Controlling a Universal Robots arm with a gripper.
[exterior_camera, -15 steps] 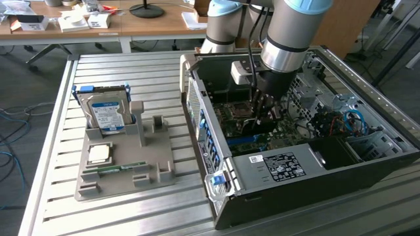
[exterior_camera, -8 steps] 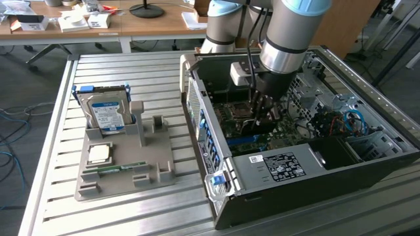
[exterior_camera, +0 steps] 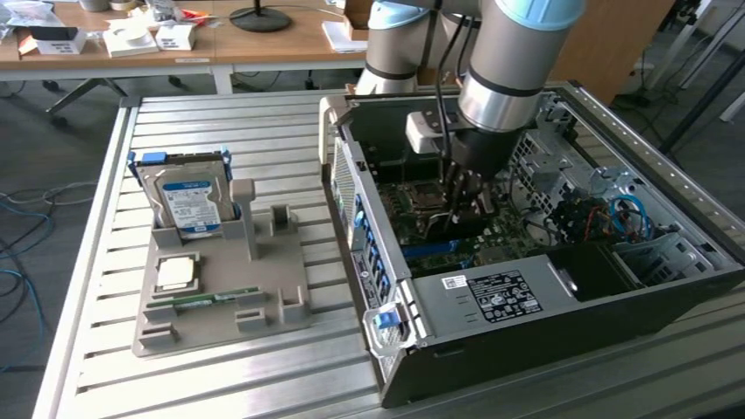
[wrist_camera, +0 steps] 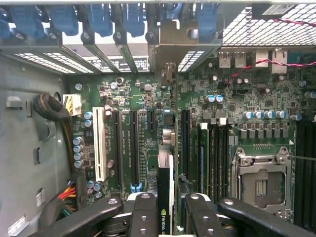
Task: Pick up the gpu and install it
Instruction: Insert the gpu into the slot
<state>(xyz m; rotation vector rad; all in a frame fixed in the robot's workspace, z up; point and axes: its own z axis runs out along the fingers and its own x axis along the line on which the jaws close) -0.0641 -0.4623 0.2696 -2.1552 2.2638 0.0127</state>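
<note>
Your tool point(wrist_camera: 167, 206) is clenched on the gpu point(wrist_camera: 165, 175). The wrist view shows the card edge-on between the two fingers point(wrist_camera: 143, 210), with a green logo on the strip of it that faces the camera. That grip keeps the card standing on its long edge, perpendicular to the motherboard point(wrist_camera: 148, 98), which is how it has to meet a slot.

The card lies along the line of the black expansion slots point(wrist_camera: 134, 148), a little way from the white slot point(wrist_camera: 98, 143) and on the near side of the processor socket point(wrist_camera: 259, 182). Its pale metal end piece point(wrist_camera: 169, 74) points at the rear openings under the blue clips point(wrist_camera: 133, 19), so the bracket lines up with the back wall of the case.

In the exterior view the tool point(exterior_camera: 460, 209) is deep inside the open computer case point(exterior_camera: 512, 297), which lies on its side on the slatted metal desk point(exterior_camera: 233, 122) so that the arm can reach straight down to the board.

On the exterior view's left, the grey fixture point(exterior_camera: 222, 297) holds the blue-labelled hard drive point(exterior_camera: 190, 201) upright. A processor chip point(exterior_camera: 174, 273) lies flat in its recess, and the memory stick point(exterior_camera: 209, 298) stands on its long edge in a slotted holder.

Because the card is seen edge-on, you cannot tell whether its lower edge is pressed into a slot or only hangs just above one.
</note>
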